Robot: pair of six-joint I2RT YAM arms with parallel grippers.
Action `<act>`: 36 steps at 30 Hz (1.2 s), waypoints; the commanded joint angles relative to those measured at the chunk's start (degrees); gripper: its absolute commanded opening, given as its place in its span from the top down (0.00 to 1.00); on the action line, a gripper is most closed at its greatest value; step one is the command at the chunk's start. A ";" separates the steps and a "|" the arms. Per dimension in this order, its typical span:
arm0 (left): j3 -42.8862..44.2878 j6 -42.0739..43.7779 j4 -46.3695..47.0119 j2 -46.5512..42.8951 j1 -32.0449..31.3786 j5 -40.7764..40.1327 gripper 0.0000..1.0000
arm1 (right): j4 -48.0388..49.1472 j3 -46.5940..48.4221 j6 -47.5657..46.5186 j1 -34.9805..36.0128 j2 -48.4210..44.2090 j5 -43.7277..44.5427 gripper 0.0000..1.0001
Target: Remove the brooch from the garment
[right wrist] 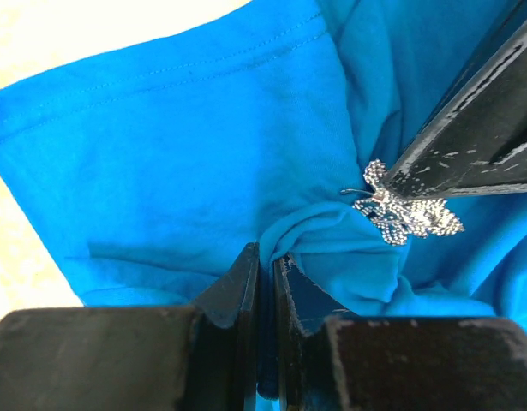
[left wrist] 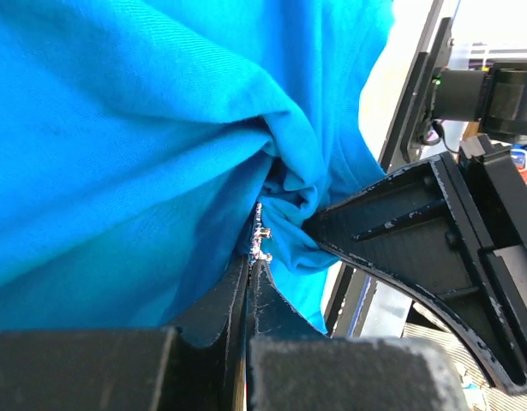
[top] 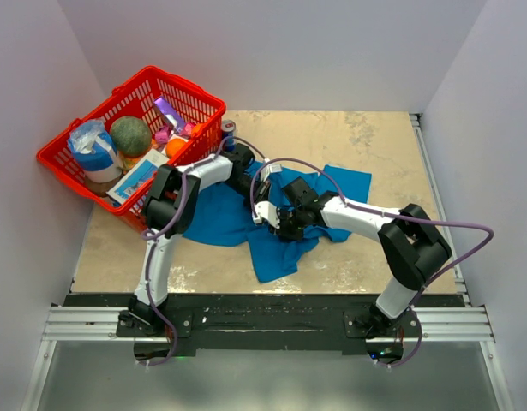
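The garment [top: 224,218], a bright blue T-shirt, lies crumpled on the table between both arms. The brooch [right wrist: 406,211], a small silvery beaded cluster, sits on a bunched fold of the cloth. In the left wrist view the brooch [left wrist: 261,237] shows as a sliver right at the tips of my left gripper [left wrist: 253,257], which is shut on it. My right gripper [right wrist: 266,254] is shut on a fold of the garment [right wrist: 186,171] just left of the brooch. The left gripper's finger [right wrist: 469,128] comes down onto the brooch from the upper right. Both grippers meet over the shirt's middle [top: 270,210].
A red basket [top: 92,111] holding a ball, packets and a roll stands at the back left of the table. The beige table top [top: 374,137] is walled on three sides. A metal rail [top: 263,321] runs along the near edge.
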 commanded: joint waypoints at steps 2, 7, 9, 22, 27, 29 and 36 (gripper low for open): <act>2.27 -0.54 4.15 -0.02 2.77 2.90 1.00 | -6.41 2.66 -1.97 0.31 -0.92 -1.59 0.96; 1.14 1.40 3.53 -1.16 4.18 1.85 1.00 | -11.16 4.95 -3.55 -6.17 -0.84 -2.46 0.96; 0.87 2.53 3.79 -2.04 4.62 2.29 1.00 | -12.04 5.65 -3.81 -8.38 -0.23 -1.94 0.96; 3.07 15.19 -4.38 -4.85 4.62 2.29 1.00 | -2.29 19.00 0.93 -19.73 7.94 5.00 0.97; 0.96 15.37 -3.59 -6.52 4.62 1.94 1.00 | -0.62 22.35 2.60 -20.26 9.44 6.41 0.92; 0.87 15.81 -4.29 -6.70 4.62 1.94 1.00 | -0.27 21.92 4.62 -20.26 9.10 6.59 0.83; 0.08 18.27 -5.78 -7.75 4.62 1.32 1.00 | -1.14 23.40 8.57 -20.34 4.18 6.76 0.48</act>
